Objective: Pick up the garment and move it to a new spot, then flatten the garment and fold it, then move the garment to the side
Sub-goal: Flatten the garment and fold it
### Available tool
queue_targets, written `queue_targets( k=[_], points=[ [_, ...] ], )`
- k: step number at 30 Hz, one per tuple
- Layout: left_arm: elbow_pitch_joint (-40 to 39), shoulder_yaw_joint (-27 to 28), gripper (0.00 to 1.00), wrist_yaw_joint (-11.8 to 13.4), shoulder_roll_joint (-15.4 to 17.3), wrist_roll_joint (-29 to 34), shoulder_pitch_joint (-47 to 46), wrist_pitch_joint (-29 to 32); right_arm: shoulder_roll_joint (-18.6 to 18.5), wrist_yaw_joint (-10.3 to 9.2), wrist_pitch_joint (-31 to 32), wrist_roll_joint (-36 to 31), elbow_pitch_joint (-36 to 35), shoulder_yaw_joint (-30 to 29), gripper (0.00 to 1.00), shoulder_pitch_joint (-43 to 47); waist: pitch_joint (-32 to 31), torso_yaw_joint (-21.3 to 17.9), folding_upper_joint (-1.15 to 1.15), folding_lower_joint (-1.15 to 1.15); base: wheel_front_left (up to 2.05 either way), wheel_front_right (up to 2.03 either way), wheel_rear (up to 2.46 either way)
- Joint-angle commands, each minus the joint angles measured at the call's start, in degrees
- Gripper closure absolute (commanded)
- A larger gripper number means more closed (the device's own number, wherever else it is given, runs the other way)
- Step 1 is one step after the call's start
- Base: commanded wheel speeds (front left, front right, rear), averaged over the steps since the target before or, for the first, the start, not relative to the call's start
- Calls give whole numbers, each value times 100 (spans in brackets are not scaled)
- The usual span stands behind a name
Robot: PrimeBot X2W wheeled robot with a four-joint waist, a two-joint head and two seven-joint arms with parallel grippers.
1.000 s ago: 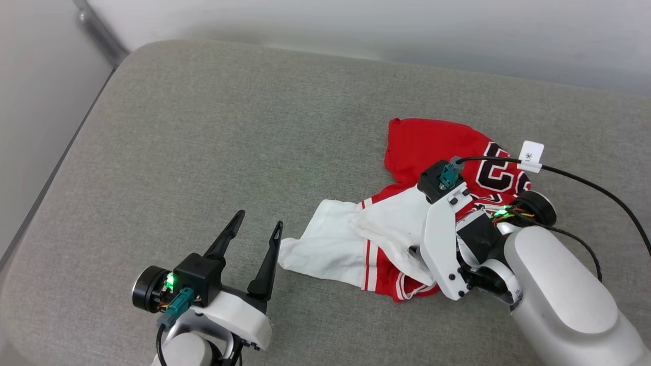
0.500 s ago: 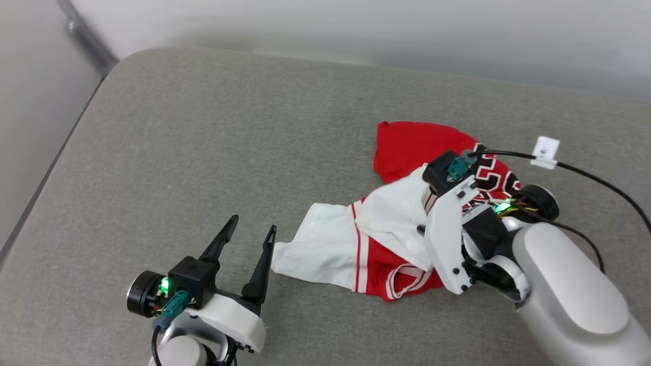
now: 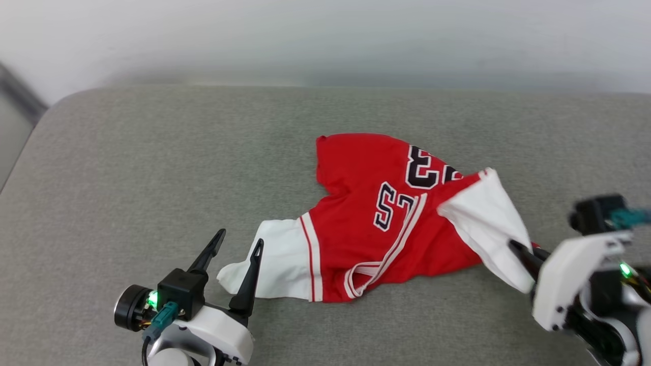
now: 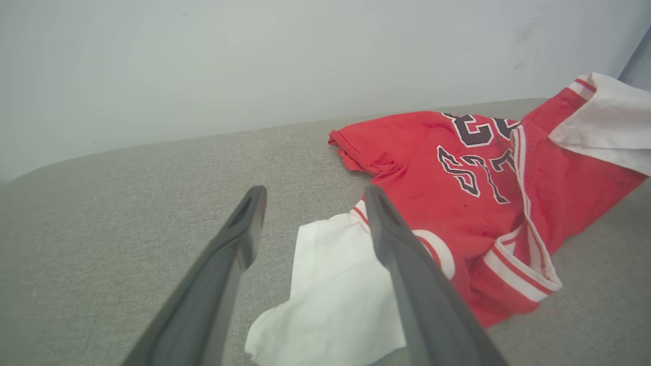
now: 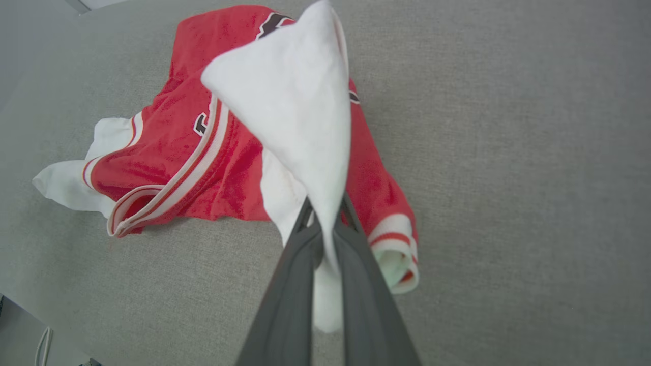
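— Left gripper (image 3: 240,237)?
— Low at seven o'clock of the head view. Fingers spread wide, aimed toward one o'clock. Green light (image 3: 152,299) on at the wrist.
— Right gripper (image 3: 514,246)?
— Out at four o'clock, dark fingers aimed toward ten o'clock, pressed together on a white sleeve of the garment (image 3: 366,229). White wrist housing (image 3: 564,274) tilted behind them.
— From its own wrist camera?
— Both fingers (image 5: 285,305) rising to twelve o'clock, tips clamped on cloth.
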Motion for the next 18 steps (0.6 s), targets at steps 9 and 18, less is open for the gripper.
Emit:
queue_targets(
  k=[9, 18],
  points=[
    [-22, 12, 0, 45, 95, -74, 61, 78, 581, -2, -471, -199, 190, -1369, 100, 903, 28, -488, 0, 0, 0, 0, 0],
    [9, -32, 0, 65, 101, -86, -55, 107, 178, -2, -815, -1232, 1241, -2074, 0, 851, 39, -564, 0, 0, 0, 0, 0]
  ],
)
